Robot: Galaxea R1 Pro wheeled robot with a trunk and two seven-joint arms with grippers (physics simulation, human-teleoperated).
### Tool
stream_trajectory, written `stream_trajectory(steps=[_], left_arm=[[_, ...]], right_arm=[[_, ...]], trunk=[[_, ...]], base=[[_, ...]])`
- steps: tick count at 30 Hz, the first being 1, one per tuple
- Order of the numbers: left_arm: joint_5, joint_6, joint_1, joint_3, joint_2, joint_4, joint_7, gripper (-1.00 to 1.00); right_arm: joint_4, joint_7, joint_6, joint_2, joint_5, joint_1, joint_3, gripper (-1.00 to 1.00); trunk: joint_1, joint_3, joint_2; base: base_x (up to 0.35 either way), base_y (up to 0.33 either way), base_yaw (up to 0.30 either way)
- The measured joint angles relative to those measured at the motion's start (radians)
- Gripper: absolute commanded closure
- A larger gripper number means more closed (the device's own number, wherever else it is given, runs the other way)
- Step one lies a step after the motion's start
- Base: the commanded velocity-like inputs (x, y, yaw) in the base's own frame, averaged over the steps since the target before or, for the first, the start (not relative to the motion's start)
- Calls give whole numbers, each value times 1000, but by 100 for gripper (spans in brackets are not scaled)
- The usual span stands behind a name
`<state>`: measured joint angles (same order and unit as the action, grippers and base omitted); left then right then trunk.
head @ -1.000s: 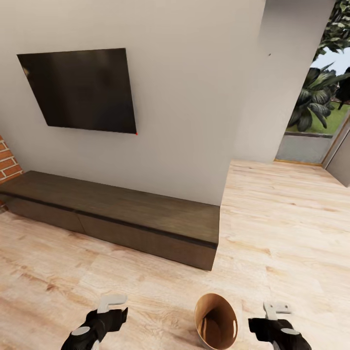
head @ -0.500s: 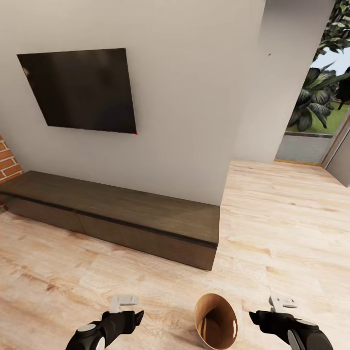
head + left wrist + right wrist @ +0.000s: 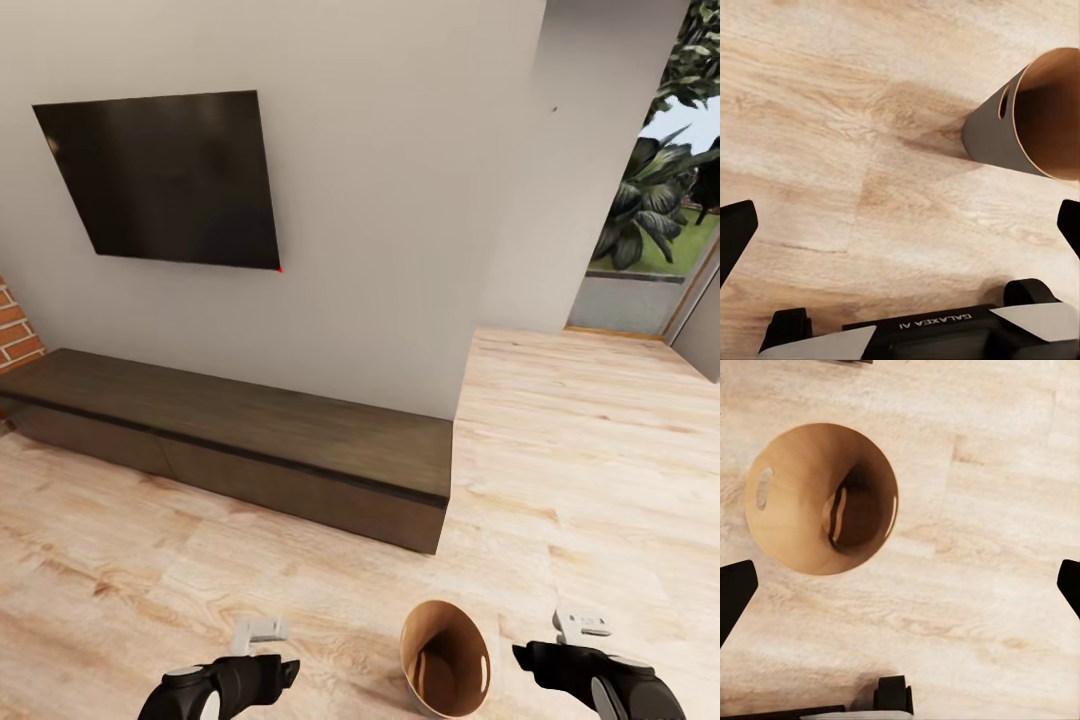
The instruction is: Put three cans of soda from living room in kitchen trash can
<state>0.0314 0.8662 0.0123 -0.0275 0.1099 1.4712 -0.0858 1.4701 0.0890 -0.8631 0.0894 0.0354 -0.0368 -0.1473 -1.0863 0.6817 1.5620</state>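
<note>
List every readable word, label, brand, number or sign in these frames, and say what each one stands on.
"GALAXEA AI": white letters, seen upside down in the left wrist view, on the black body of the robot's wheeled base.
No other text can be read: the trash can, the wall-mounted screen, the low wooden cabinet and the right gripper carry no legible marking.

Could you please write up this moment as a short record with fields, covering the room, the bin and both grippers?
room: light wood plank floor, grey wall with a dark screen, long low dark wood cabinet beneath it, brick at the left edge, glass door to greenery at far right
bin: trash can upright on the floor between the two arms, inside light brown, side handle slot visible
left gripper: open, over bare floor, holding nothing
right gripper: open, above floor beside the bin mouth, holding nothing
</note>
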Motion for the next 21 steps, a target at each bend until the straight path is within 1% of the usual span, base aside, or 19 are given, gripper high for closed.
stream_trajectory(steps=[4,11,18,21], left_arm=[[-1,9,0,0,-2,2,-1,-100],[-1,16,0,1,-1,1,-2,-100],[-2,18,0,0,-2,0,-2,-100],[-1,19,0,1,-2,1,-2,-100]], right_arm=[[9,0,-12,-2,0,0,5,-100],[11,0,-17,4,0,0,4,-100],[13,0,-17,4,0,0,1,-100],[21,0,-17,4,0,0,0,-100]], trunk=[[0,0,0],[0,0,0],[-27,22,49],[-27,22,49]], base=[[0,0,0],[0,0,0],[0,0,0],[0,0,0]])
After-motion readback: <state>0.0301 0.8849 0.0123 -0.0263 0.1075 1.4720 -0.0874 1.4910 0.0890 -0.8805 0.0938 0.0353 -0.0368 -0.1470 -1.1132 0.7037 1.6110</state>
